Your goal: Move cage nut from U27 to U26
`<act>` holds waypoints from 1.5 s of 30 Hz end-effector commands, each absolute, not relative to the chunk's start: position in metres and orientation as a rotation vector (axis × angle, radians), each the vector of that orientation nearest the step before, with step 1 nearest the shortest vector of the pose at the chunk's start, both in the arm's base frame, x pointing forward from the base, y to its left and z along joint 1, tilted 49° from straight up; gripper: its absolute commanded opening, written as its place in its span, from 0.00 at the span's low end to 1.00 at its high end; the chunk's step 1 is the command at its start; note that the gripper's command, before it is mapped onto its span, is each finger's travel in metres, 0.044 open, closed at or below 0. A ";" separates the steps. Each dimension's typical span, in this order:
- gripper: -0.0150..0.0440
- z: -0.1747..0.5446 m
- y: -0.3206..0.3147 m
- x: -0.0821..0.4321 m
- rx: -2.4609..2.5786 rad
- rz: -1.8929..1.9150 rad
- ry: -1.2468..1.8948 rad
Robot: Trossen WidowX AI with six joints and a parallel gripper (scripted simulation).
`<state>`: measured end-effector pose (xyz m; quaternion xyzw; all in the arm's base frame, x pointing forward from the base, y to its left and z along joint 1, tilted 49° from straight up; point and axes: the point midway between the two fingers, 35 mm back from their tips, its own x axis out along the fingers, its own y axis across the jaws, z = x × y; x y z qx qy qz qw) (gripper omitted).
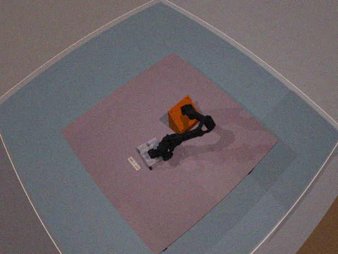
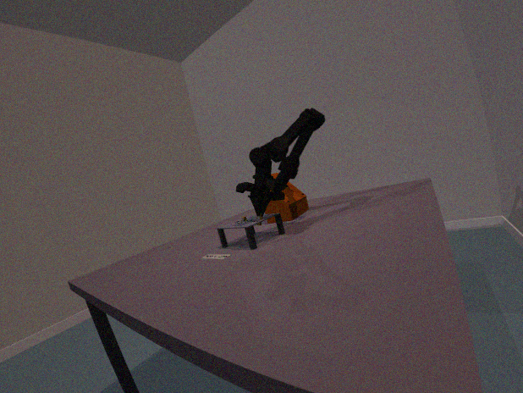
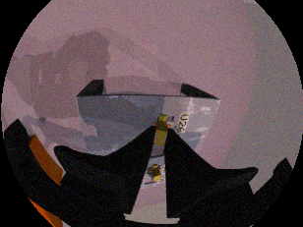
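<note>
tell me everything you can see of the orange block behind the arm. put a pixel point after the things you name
The orange block (image 1: 175, 116) (image 2: 277, 215) is a solid, plain wedge-like base with a sloping face, sharp edges and small dark dots near its corners. Its finish looks matte; the material I cannot tell. It sits on the pink table top (image 1: 115, 131) (image 2: 338, 271), beside the raised plate (image 1: 144, 157) (image 2: 233, 225), and the black arm's foot is on its sloping face.

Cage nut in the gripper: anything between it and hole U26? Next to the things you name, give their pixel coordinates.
Nothing visible blocks it: the cage nut (image 3: 161, 123) sits at the fingertips of the gripper (image 2: 259, 217) (image 3: 161, 128), beside the U26 label (image 3: 182, 123). The hole itself can't be made out.
</note>
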<state>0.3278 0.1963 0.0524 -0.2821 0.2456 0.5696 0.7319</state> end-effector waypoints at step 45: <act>0.30 0.054 0.197 0.332 -0.610 1.325 0.561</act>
